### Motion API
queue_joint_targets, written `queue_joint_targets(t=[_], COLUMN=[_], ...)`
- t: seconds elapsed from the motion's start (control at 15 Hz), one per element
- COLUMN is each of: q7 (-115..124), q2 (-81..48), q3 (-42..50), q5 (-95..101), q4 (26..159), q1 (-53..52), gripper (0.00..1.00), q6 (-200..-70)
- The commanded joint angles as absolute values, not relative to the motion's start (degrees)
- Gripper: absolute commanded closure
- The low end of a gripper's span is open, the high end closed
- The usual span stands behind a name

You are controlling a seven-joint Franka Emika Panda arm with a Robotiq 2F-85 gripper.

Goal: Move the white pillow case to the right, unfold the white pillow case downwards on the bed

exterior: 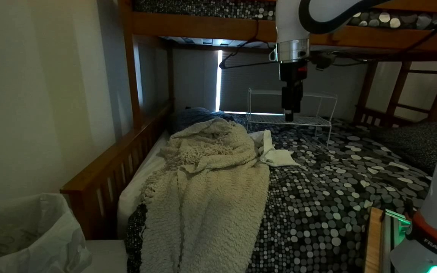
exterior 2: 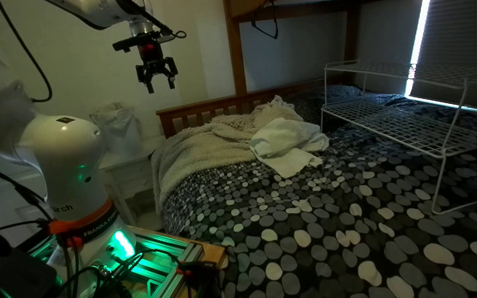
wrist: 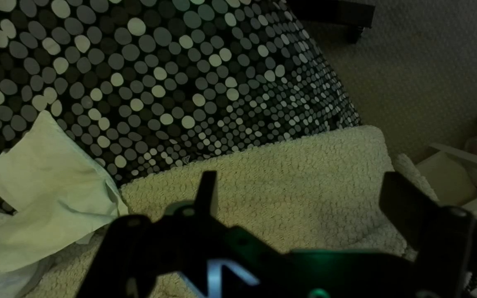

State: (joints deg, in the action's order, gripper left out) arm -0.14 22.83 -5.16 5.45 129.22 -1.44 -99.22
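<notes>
The white pillow case (exterior: 279,157) lies crumpled and partly folded on the dark, dotted bed (exterior: 317,197), against the right edge of the cream knitted blanket in that exterior view. It also shows crumpled in an exterior view (exterior 2: 284,142), partly over the blanket, and at the left of the wrist view (wrist: 52,186). My gripper (exterior 2: 161,87) hangs high above the bed, well apart from the cloth. It also shows in an exterior view (exterior: 289,116). In the wrist view the gripper (wrist: 298,174) has its fingers wide apart with nothing between them; the blanket lies below.
The cream blanket (exterior: 211,212) is bunched along the railing side of the bed. A white wire rack (exterior 2: 400,124) stands on the bed beyond the pillow case. A black hanger (exterior: 241,66) hangs from the upper bunk. A lined white bin (exterior 2: 118,128) stands past the bed's end.
</notes>
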Motion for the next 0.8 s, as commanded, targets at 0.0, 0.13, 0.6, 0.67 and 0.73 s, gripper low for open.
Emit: queue_joint_targets(t=[0.0, 0.13, 0.6, 0.67, 0.73], q7=[0.1, 0.1, 14.6, 16.5, 18.7], q2=[22.8, 22.8, 7.0, 4.9, 2.5], q3=[-4.6, -4.6, -0.8, 0.1, 1.0], q5=[5.7, 5.7, 9.5, 10.0, 10.5], q4=[129.1, 129.1, 121.5, 120.5, 119.3], q1=[-2.1, -2.1, 4.5, 5.3, 5.9], gripper=[0.0, 0.0, 0.0, 0.0, 0.0], q6=[-99.1, -99.1, -106.6, -108.6, -110.7])
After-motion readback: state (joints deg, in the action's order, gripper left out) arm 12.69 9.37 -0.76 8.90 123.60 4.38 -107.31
